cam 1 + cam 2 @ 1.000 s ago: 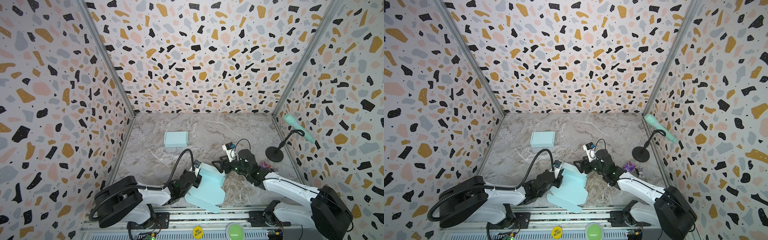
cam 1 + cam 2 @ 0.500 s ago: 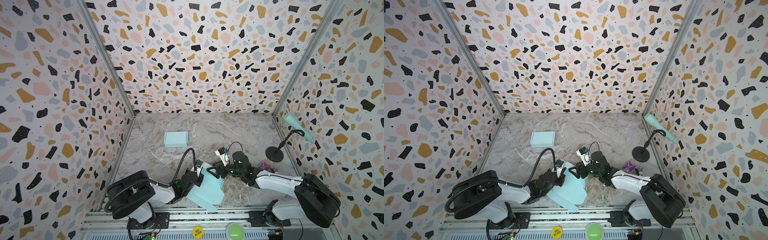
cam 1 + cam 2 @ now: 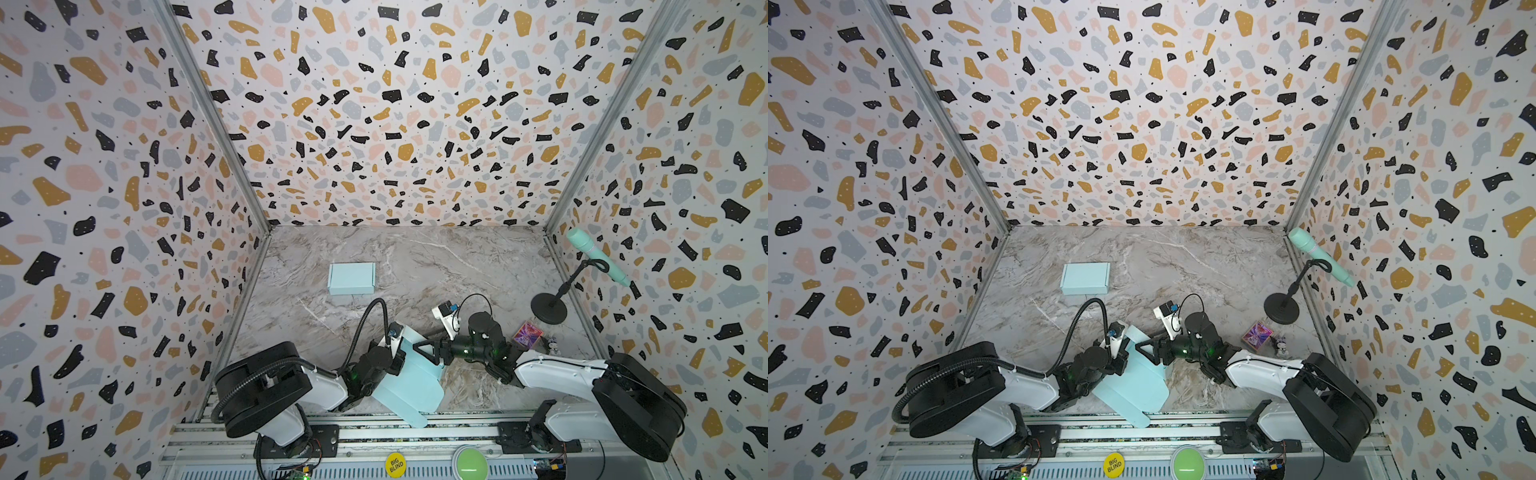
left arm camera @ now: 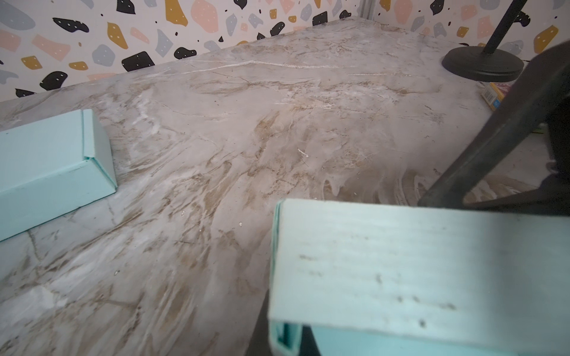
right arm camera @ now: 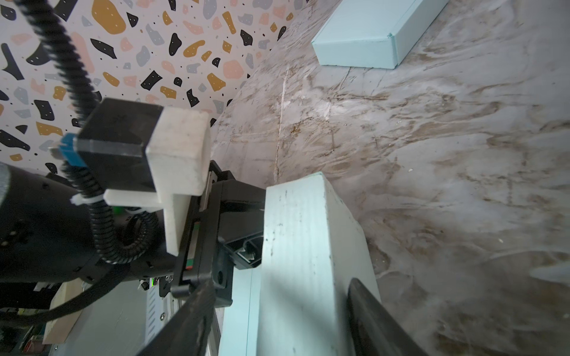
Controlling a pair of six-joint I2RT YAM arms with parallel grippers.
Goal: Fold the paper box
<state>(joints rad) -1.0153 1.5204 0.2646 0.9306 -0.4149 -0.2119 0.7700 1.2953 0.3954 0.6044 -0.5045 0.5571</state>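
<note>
Your left claw (image 3: 398, 358) is clamped on the ten o'clock edge of the paper box (image 3: 411, 388), which lies half folded at six o'clock on the table (image 3: 457, 266). At its one o'clock, your right claw (image 3: 420, 352) stands open astride a raised flap (image 5: 296, 234). The card looks light, stiff and easily creased, so pinch near a fold.

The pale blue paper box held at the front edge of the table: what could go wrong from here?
1. The paper box is pinched by the left gripper at one side only and overhangs the front rail. A push could twist it loose or tip it over the rail.
2. The open right gripper straddles the raised flap. If it closes away from the crease, it may crumple the flap instead of folding it.
</note>
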